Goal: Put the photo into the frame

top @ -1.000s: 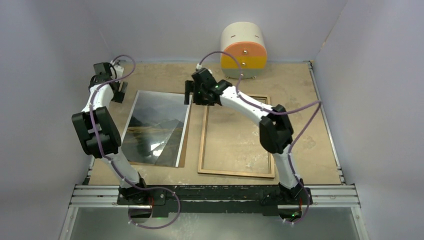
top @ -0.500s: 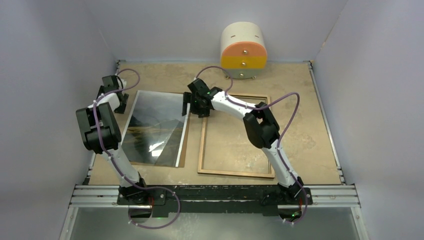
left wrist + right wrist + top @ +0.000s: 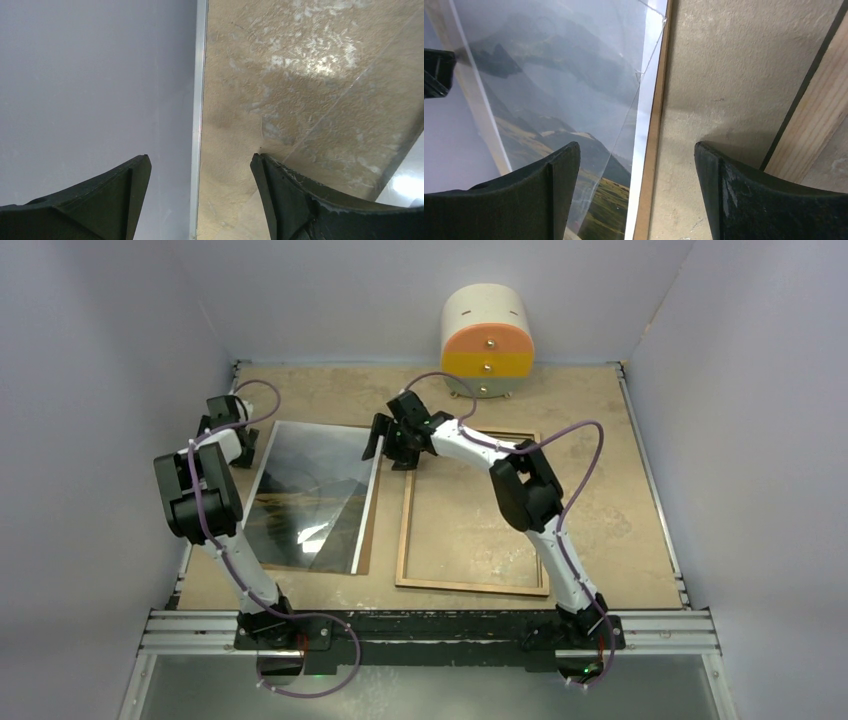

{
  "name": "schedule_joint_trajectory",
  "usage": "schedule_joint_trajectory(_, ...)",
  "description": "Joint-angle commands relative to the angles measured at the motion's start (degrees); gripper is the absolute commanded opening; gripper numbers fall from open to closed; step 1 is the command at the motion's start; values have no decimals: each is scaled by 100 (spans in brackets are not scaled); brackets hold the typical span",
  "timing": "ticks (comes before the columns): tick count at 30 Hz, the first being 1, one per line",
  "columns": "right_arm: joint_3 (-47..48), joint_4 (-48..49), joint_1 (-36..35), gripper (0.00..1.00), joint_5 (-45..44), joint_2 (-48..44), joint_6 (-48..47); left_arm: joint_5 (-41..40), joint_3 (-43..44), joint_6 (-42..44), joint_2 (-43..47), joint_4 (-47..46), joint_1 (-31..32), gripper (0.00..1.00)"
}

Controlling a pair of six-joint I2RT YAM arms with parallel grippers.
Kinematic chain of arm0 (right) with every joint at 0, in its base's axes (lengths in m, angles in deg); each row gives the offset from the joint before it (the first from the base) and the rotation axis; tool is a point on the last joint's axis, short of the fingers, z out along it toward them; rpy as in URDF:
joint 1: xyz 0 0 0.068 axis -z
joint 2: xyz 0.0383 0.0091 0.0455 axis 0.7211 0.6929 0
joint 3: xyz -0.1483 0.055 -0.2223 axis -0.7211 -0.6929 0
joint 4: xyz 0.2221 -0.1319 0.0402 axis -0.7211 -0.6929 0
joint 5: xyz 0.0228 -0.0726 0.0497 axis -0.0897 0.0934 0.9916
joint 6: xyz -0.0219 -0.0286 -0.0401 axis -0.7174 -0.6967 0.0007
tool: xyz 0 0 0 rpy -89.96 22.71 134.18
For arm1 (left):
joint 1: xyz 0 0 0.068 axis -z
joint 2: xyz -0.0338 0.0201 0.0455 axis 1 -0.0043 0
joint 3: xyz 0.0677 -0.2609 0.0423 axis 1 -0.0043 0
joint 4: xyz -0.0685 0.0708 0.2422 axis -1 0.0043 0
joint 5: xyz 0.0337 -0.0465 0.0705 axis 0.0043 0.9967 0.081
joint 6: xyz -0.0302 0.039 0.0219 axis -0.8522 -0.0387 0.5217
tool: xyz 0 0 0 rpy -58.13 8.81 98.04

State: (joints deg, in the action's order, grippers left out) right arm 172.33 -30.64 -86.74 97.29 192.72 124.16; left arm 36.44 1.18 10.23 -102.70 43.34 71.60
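Left gripper (image 3: 200, 162) neared the photo (image 3: 318, 495); it and right gripper (image 3: 635, 150) gape empty. Left arm (image 3: 200, 495) hides its near-left edge; length runs near-to-far.

The left gripper (image 3: 200, 165) is seen at the bottom edge, its black jaws held wide apart. Between them a pale metal strip (image 3: 201, 75) is seen running up the view. A plain grey wall (image 3: 90, 75) is shown to its left, and a beige, white-scuffed table (image 3: 270, 60) to its right. Faint edges of a transparent sheet (image 3: 350, 88) are seen crossing the table; a bright white patch (image 3: 409, 185), not identifiable, is cut off at the lower right corner.
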Motion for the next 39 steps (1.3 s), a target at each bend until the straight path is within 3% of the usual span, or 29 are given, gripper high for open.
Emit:
schedule_joint_trajectory(1,-211,73,73,86,193,186,364,1059,-226,-375,-161,649,75,81)
schedule_joint_trajectory(13,-943,739,402,84,181,-52,1201,2043,-787,-187,311,905,143,81)
schedule_joint_trajectory(22,-871,853,509,83,198,-30,1479,2456,-703,-4,648,1170,154,82)
schedule_joint_trajectory(39,-2339,4292,466,74,1268,-843,2937,1857,-1195,621,123,690,311,77)
